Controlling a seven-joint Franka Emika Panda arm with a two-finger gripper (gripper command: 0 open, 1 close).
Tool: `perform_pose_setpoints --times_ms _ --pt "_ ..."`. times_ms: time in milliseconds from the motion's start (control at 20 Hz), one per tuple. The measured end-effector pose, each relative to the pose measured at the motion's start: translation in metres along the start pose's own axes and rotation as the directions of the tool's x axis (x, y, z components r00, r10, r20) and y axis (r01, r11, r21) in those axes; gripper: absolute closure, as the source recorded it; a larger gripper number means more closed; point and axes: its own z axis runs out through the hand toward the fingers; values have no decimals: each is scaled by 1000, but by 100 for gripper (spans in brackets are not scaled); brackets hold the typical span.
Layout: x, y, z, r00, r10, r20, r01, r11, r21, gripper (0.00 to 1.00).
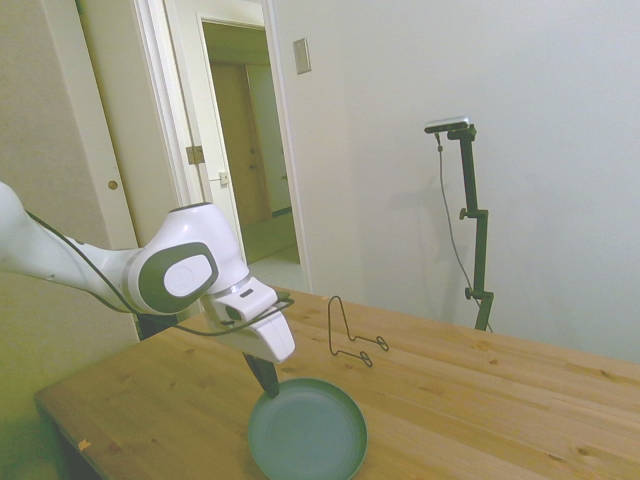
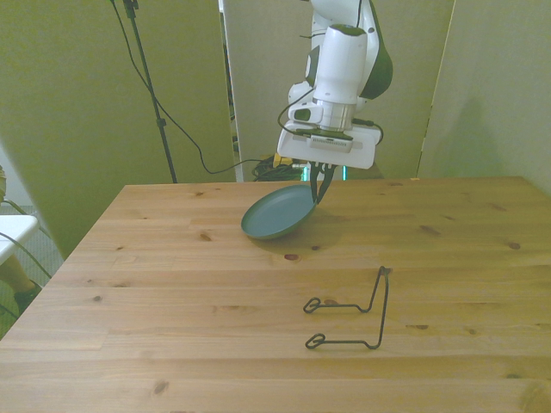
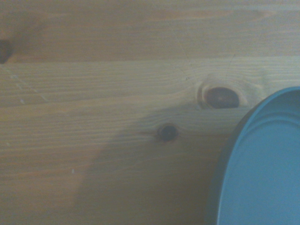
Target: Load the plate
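The green plate [image 2: 275, 215] hangs tilted just over the wooden table [image 2: 172, 284], its rim raised on the side where my gripper [image 2: 318, 188] is shut on it. In the side view the plate [image 1: 310, 435] sits near the picture's lower edge, and the gripper [image 1: 265, 380] pinches its rim from above. The wrist view shows a blue-green arc of the plate [image 3: 262, 168] over the table planks. I cannot tell whether the plate's low edge touches the wood.
A thin black wire rack [image 2: 355, 311] stands on the table toward the front view's right, nearer the camera than the plate; it shows behind the plate in the side view as the rack [image 1: 350, 335]. Cables hang from the wrist.
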Motion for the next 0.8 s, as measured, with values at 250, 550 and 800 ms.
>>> perform_pose_setpoints --times_ms 250,550,800 --pt "12 2 -47 999 -41 32 38 995 92 100" --pt "38 -4 -117 996 -78 49 66 974 216 100" --pt "55 -9 -158 995 -84 47 70 964 256 100"
